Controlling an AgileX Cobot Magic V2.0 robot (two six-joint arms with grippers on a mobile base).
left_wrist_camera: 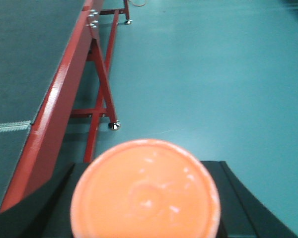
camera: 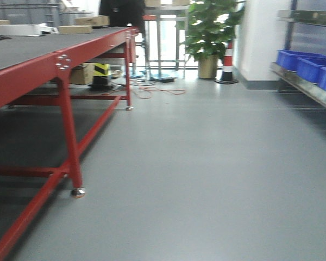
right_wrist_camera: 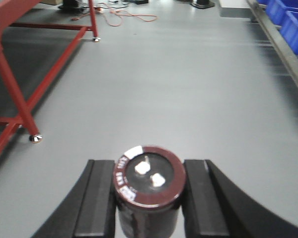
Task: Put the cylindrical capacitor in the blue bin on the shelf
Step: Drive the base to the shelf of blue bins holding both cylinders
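The right claw [right_wrist_camera: 148, 168] is closed snugly on the cylindrical capacitor [right_wrist_camera: 149, 183], with its dark pads [right_wrist_camera: 102, 198] pressing both sides. The dark-brown can stands upright, two white terminals on top. It hangs above the grey floor [right_wrist_camera: 188, 89], well apart from the shelf [camera: 307, 89], where blue bins [camera: 311, 68] sit in a row on a steel tier. The left claw [left_wrist_camera: 144, 171] grips an orange-topped cylinder [left_wrist_camera: 145, 196]. Across the aisle from the shelf stands the red-framed tabletop [camera: 38, 49].

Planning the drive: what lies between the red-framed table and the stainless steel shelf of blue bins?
Front-facing view: bare grey floor; farther back, an orange cable, potted plant, striped cone.
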